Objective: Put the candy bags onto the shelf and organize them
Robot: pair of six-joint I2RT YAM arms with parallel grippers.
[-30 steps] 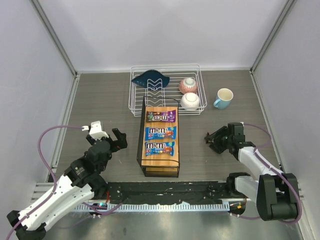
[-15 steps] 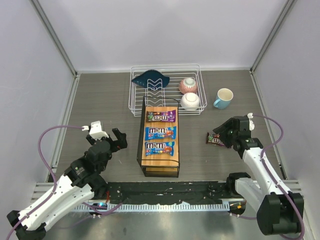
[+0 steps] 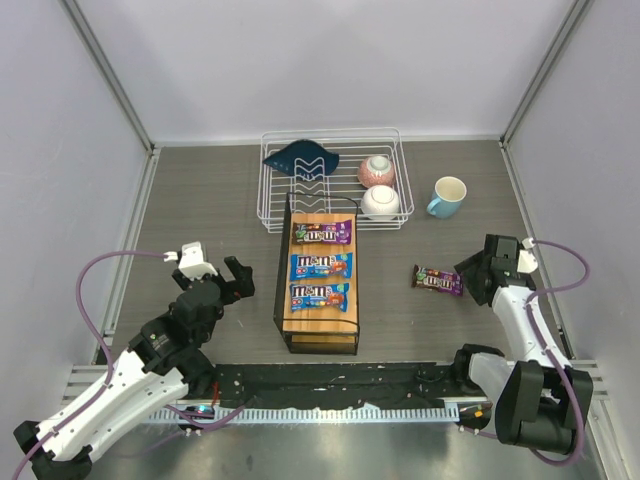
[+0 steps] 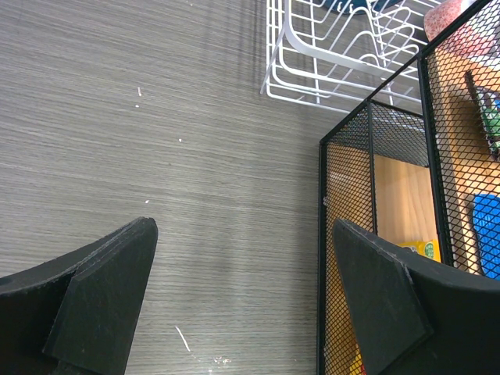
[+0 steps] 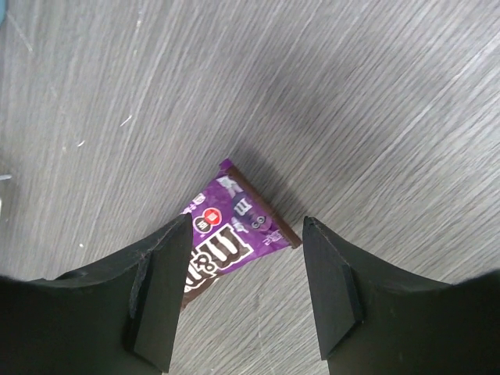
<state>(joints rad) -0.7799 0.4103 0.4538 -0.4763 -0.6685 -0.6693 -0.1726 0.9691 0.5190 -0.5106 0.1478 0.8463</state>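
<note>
Purple candy bag [image 5: 234, 226] down flat on the grey table [image 3: 200, 200], all on its own, out at 3 o'clock from the shelf [image 3: 283, 300] and well apart from it. Right gripper [image 3: 468, 280] sits just at the bag's 3 o'clock side, jaws spread wide, and the wrist view shows the packet's near end lying in the gap between the fingers [image 5: 160, 297]. Nothing gripped there.

On the shelf's wooden top, three bags lie in a column: a purple one [image 3: 322, 233] at the 12 o'clock end, then a blue one [image 3: 321, 265], then another blue one [image 3: 320, 296] toward 6 o'clock.

Left gripper [image 3: 240, 278] hangs at the shelf's 9 o'clock, jaws wide apart, empty.

White wire rack [image 3: 275, 205] stands at the shelf's 12 o'clock, holding two bowls [image 3: 380, 190]. A blue mug [image 3: 447, 197] stands at 12 o'clock from the loose bag.
</note>
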